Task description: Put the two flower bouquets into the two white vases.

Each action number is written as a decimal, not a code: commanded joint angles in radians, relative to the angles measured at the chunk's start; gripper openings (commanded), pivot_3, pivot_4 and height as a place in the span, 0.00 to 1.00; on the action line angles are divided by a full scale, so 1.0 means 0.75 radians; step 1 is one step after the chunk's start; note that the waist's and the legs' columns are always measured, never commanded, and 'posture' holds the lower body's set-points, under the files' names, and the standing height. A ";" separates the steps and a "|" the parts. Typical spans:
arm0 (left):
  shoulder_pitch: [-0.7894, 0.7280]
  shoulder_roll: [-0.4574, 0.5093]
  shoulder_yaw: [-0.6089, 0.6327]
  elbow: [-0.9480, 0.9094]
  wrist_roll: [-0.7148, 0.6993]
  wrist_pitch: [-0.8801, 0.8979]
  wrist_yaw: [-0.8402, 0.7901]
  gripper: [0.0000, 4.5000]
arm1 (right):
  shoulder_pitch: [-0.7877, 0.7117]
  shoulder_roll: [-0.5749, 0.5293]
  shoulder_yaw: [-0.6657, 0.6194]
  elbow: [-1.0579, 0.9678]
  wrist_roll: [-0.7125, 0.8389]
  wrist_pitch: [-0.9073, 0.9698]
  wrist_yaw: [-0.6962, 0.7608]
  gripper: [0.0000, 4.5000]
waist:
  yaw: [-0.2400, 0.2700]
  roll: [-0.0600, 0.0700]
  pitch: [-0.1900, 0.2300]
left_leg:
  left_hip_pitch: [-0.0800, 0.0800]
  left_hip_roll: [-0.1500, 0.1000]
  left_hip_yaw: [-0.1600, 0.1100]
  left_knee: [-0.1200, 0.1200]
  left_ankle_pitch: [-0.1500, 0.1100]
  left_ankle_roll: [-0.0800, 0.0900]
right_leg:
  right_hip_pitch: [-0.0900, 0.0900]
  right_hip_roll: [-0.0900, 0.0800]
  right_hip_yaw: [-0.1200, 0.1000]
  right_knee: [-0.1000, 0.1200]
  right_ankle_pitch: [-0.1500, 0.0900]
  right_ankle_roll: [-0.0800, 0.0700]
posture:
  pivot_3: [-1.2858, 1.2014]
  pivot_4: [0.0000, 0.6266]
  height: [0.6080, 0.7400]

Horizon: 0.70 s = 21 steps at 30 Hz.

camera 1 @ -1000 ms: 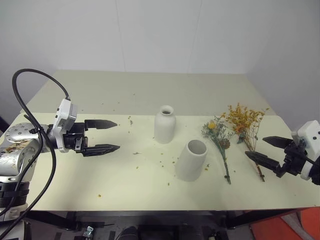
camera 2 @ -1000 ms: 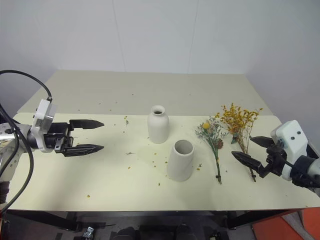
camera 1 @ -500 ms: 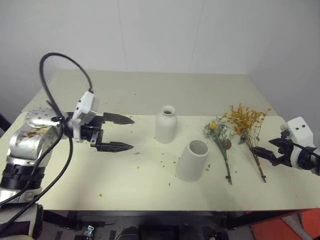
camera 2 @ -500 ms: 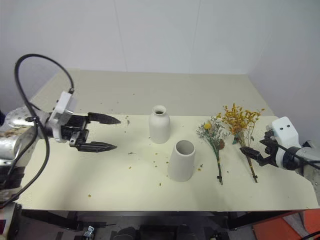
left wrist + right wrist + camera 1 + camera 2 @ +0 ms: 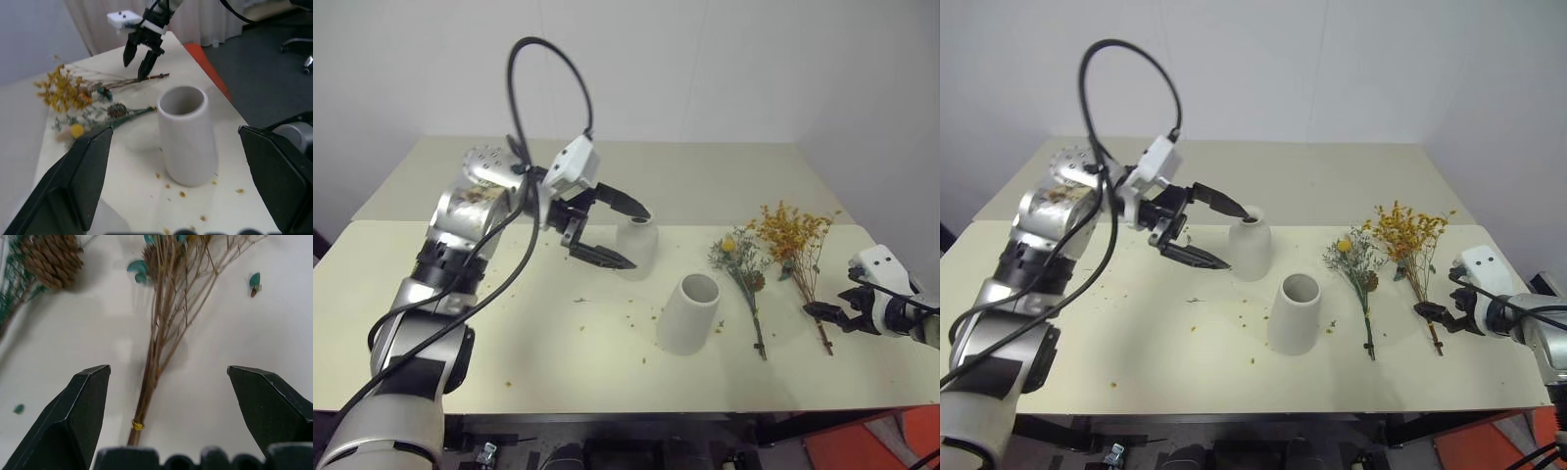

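Your right gripper (image 5: 164,396), jaws wide, straddles the brown stems of the yellow-orange bouquet (image 5: 795,238) lying on the table (image 5: 509,333); judged light, brittle and shedding, so grip the bundled lower stems, gently.

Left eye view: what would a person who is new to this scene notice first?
The raised left gripper stands out first: it hangs open beside the bottle-shaped vase at the table's middle. Next come the two bouquets lying flat toward the right, the yellow-orange bouquet and the grey-green bouquet. The open right gripper straddles the yellow-orange bouquet's stems, and the cylinder vase stands nearer the front edge.
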 commanded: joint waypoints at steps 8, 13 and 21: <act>-0.248 -0.109 -0.256 0.175 -0.021 -0.172 -0.007 1.00 | -0.199 0.058 0.141 0.289 -0.141 -0.143 0.116 0.91 | -0.016 0.002 0.000 | -0.001 0.000 0.000 0.000 0.000 0.000 | -0.001 0.000 0.001 0.001 0.000 0.000 | 0.52 0.24 1.00; -0.279 -0.151 -0.307 0.197 -0.017 -0.187 -0.007 1.00 | -0.272 0.080 0.176 0.376 -0.175 -0.146 0.166 0.56 | -0.024 0.002 0.001 | -0.001 -0.001 0.000 0.000 0.000 0.000 | -0.001 0.000 0.001 0.001 0.000 0.001 | 0.52 0.24 1.00; -0.260 -0.150 -0.335 0.164 -0.017 -0.183 -0.007 1.00 | -0.284 0.096 0.187 0.377 -0.203 -0.134 0.201 0.00 | -0.028 0.002 0.001 | -0.001 -0.001 -0.001 0.000 0.000 0.000 | -0.001 0.000 0.001 0.001 0.000 0.001 | 0.52 0.24 1.00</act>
